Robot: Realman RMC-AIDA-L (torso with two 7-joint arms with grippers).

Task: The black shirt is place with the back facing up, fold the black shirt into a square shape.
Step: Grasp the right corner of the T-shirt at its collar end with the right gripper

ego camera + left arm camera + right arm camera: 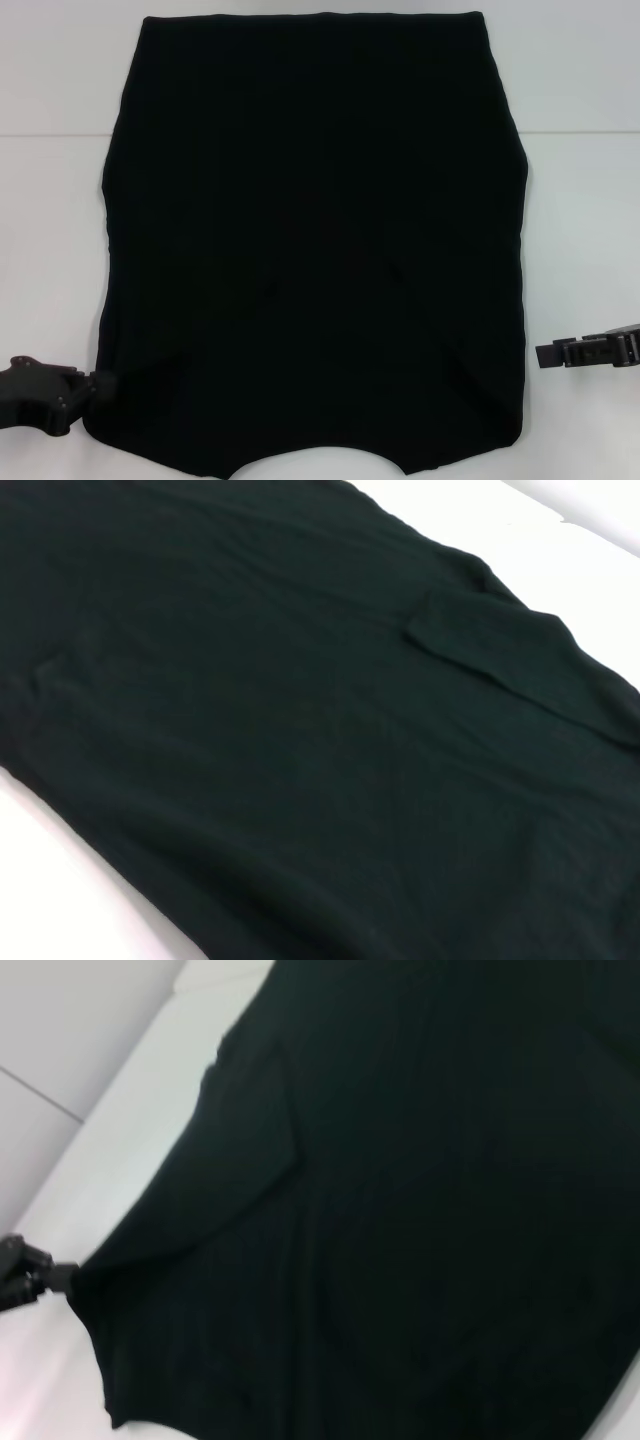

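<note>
**Black cloth, one shirt, two grippers**

Soft black cloth — the one black shirt (315,240) — lies flat on the white worktop (50,230), sleeves folded inward, its curved neckline at the near edge. Left gripper (100,383) touches the shirt's near-left corner; whether its jaws pinch the cloth I cannot tell. Right gripper (545,353) rests just off the right side — its jaw state is unclear too.

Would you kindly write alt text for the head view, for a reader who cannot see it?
A large plain black soft cloth shirt lies spread flat on a white table, both sleeves folded inward, neckline toward the robot. The black left gripper touches the shirt's near left edge; the black right gripper sits just off its right edge.
</note>
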